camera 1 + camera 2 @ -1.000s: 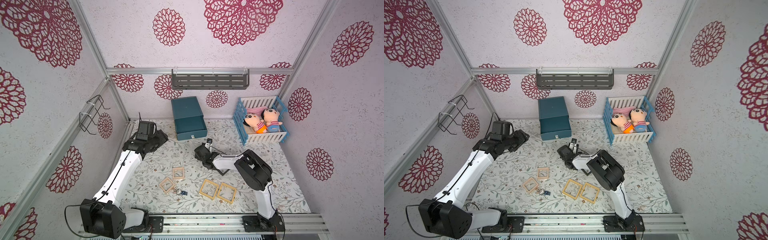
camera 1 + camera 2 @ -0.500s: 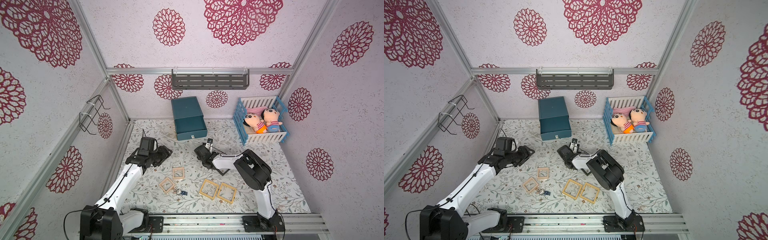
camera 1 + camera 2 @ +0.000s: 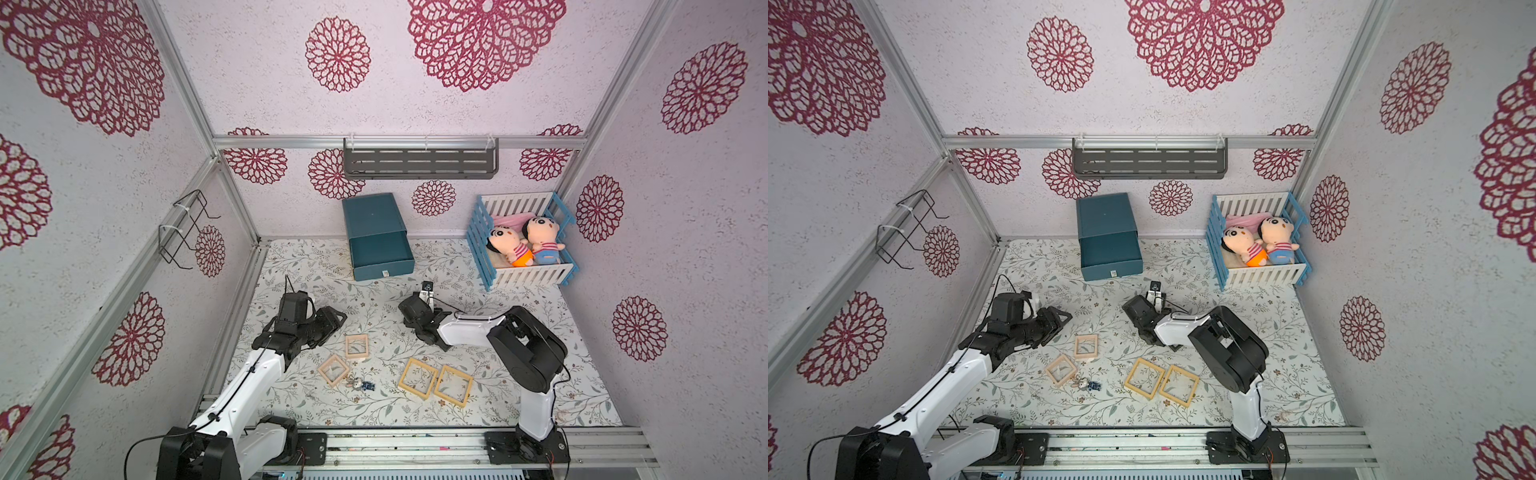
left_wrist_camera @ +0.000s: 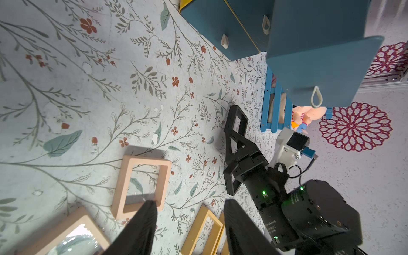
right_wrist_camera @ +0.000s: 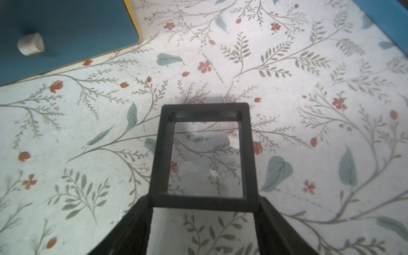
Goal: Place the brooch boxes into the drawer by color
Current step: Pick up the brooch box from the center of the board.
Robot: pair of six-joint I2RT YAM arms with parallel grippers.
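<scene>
1. nearest the arm bases, the two yellow brooch boxes lie flat and touch edge to edge; no gripper is on them, so i judge they are waiting their turn
2. just beyond lie two pink brooch boxes, also flat, the nearer one just beside a small trinket
3. the left gripper hangs well above the table by the farther pink box, its jaws partly apart and empty, probably lining up to straddle that frame
4. the right gripper is clamped on the near edge of a black brooch box, held flat side down so it can slide in level; i cannot tell whether its far edge touches the table
5. farthest, the drawer stands at the back wall, front toward the arms; the black box is well short of it, not yet in
</scene>
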